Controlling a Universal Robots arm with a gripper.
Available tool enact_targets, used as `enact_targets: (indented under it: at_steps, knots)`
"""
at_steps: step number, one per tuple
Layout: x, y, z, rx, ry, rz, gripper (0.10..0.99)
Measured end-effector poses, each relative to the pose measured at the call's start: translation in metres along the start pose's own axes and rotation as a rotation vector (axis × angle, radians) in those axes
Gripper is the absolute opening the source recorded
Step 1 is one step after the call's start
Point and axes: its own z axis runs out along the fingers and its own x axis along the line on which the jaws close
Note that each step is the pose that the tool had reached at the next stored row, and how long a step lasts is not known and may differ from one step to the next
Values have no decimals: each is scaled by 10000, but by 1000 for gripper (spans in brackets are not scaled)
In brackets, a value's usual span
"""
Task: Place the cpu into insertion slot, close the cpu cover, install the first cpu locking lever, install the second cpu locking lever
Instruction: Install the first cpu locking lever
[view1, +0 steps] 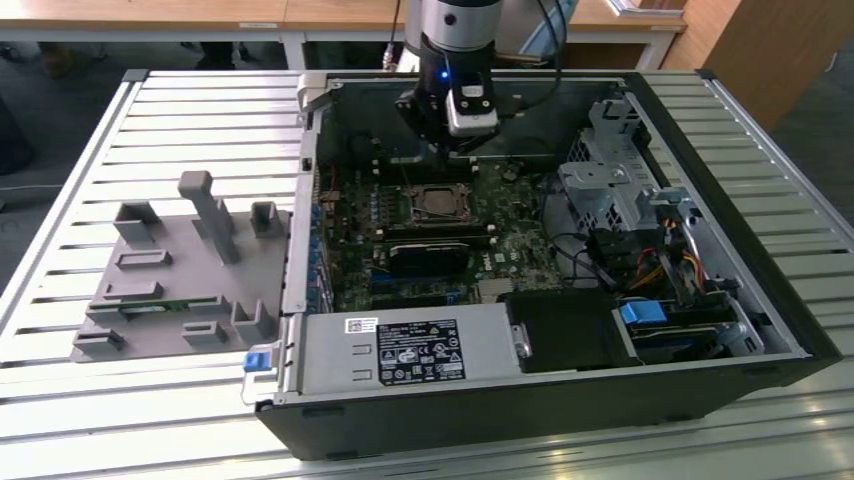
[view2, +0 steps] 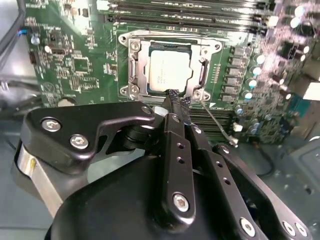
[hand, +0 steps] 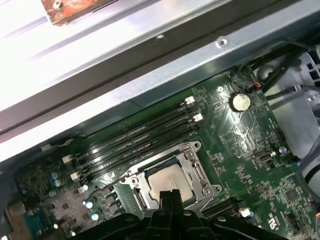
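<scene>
The computer case (view1: 747, 300) is lying open on the slatted bench (view1: 134, 420), so the arm is reaching straight down onto the green motherboard (view2: 75, 65). The cpu (view2: 169, 70) is already sitting in the insertion slot (view2: 196, 75), silvery top up, just beside the long memory slots (hand: 140, 132). The cpu cover (view2: 136, 67) looks to be lying flat around it, its window framing the chip. In the second wrist view, one thin wire locking lever (view2: 216, 120) is sticking out at an angle from a corner of the socket. It seems to be unlatched, which I judge is why the arm is working here. The gripper (view2: 174, 97) is hanging just above that corner. Its fingers are pressed together and carrying nothing, and the tip is pointing at the socket's edge, a shape that suits pushing rather than grasping. I cannot tell whether the tip is touching the metal. A grey parts fixture (view1: 174, 270) is standing on the bench, right beside the case.
</scene>
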Motion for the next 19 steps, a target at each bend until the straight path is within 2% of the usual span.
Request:
enact_targets:
  at_steps: [9,19]
  knots:
    - [0,0,0,11,31,-1295,106]
    - [36,-17,0,20,55,-2301,106]
